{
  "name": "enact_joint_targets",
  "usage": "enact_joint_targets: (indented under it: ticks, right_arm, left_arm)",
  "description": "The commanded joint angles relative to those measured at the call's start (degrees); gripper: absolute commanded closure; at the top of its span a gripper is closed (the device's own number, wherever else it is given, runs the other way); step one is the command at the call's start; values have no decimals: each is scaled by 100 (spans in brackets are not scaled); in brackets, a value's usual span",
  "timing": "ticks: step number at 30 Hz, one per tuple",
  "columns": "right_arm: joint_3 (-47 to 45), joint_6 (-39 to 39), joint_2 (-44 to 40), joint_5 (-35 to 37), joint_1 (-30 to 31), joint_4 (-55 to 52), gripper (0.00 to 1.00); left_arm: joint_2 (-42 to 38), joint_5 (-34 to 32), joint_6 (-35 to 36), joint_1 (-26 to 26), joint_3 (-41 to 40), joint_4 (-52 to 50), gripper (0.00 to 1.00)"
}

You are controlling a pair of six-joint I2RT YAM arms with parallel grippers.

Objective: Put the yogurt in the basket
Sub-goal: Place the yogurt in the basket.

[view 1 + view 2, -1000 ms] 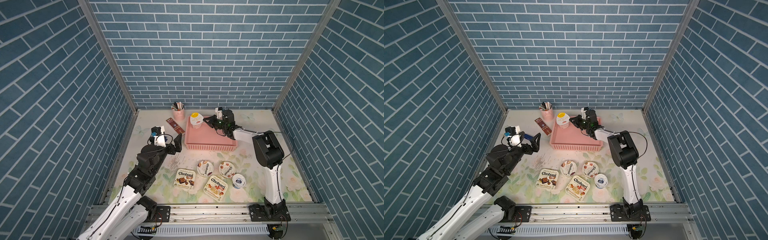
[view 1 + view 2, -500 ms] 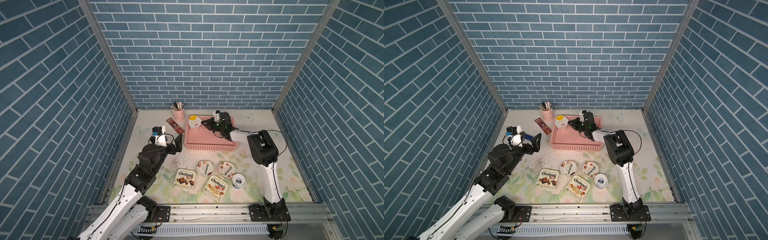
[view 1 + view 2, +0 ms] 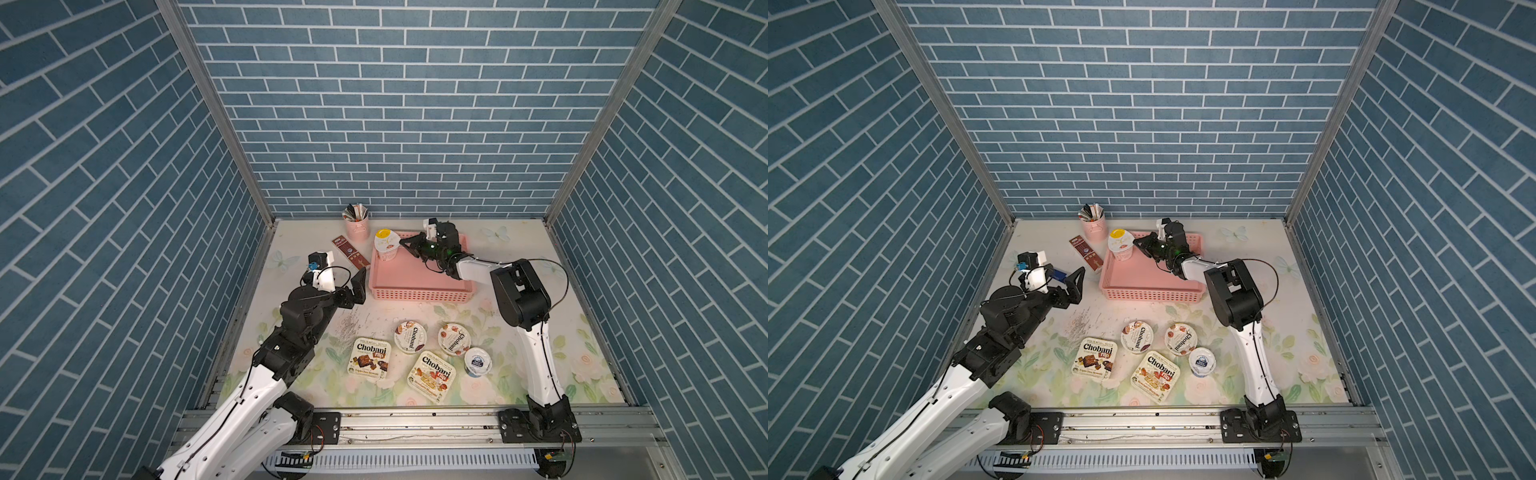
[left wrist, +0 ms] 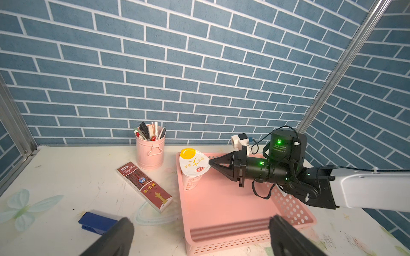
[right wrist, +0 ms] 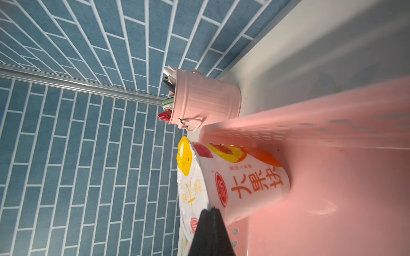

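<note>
Blue brick walls enclose a floral bench (image 3: 519, 257). In a top view, the tall yogurt cup (image 3: 386, 246) stands in the far-left corner of the basket (image 3: 419, 296). The other yogurts (image 3: 410, 336) wait nearer.

Left wrist: the left tool (image 4: 203, 238) gapes, empty.

Right wrist: the right tool (image 5: 211, 213), tips together, touches the lid rim. It should back off straight, or the cup may topple.

A tall yellow-topped yogurt cup (image 3: 387, 246) stands upright in the far left corner of the pink basket (image 3: 419, 286). The right end effector (image 3: 405, 242), tips pressed together, is at the edge of its lid. The left end effector (image 3: 355, 286) hovers spread wide beside the basket's left wall. On the worktop (image 3: 582, 332) in front sit two squarish Chobani Flip cups (image 3: 371, 358), two round Chobani cups (image 3: 410, 336) and a small blue-white cup (image 3: 478, 361).
</note>
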Motion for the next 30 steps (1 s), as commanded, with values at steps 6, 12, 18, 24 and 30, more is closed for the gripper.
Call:
enact_joint_targets:
  ticks: [6, 12, 18, 24, 30]
  right_arm:
    - [135, 121, 206, -39, 43, -103, 100]
    - [164, 104, 201, -94, 43, -103, 81]
    - [168, 87, 177, -145, 43, -94, 71]
    - [157, 33, 67, -209, 43, -92, 59]
    - [177, -278, -217, -141, 87, -398, 49]
  left_arm:
    - [57, 11, 128, -35, 18, 38, 0]
    - [103, 45, 95, -30, 29, 23, 0]
    - [103, 44, 88, -35, 45, 3, 0]
    - [99, 57, 93, -30, 39, 5, 0]
    - [69, 107, 90, -33, 58, -12, 0]
